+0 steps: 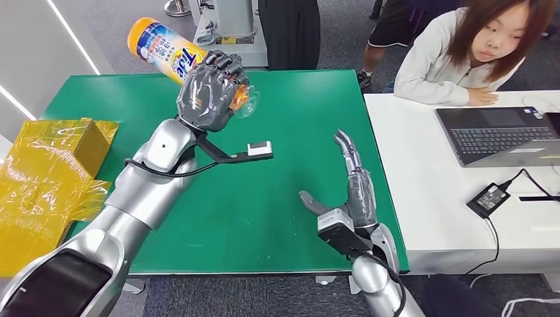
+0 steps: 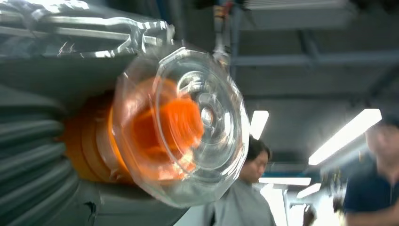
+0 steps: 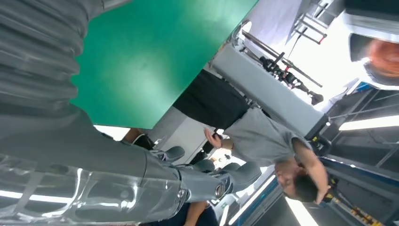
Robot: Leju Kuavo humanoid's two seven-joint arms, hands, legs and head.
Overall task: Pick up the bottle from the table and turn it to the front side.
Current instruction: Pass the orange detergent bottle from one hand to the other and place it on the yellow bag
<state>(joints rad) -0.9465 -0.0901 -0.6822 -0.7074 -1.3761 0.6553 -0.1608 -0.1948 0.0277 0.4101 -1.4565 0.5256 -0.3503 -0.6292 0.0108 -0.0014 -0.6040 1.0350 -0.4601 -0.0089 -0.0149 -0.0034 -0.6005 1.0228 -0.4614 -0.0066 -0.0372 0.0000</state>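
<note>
bottle (image 1: 166, 57) first: it's off the green table (image 1: 297, 165) and up in the air toward eleven o'clock of the tabletop, lying nearly on its side with the orange base pointing out to ten o'clock and the clear cap (image 1: 245, 100) end aimed back toward the robot. the left hand (image 1: 210, 91) has its dark fingers wrapped around the neck end, closed tight on it, which i'd guess is why the label sits free of the grip: holding by the neck leaves the printed side open to be rolled round to face front. it's a yellow-orange plastic bottle with a blue and white label, the word "tide" readable across it, and a see-through cap over an orange spout; from the wrist camera that cap (image 2: 181, 125) looks like a ribbed clear dome, a bit blurred. the label seems partly turned up already, though whether that counts as the front i can't say for sure. the right hand (image 1: 343, 191) stands over the table at about five o'clock, holding nothing, fingers straight and apart with the thumb out, probably just waiting clear. beyond, at two o'clock, a person (image 1: 465, 49) leans on a white desk (image 1: 422, 165) beside a laptop (image 1: 498, 135), and yellow wrapping (image 1: 46, 172) lies at nine o'clock.
</note>
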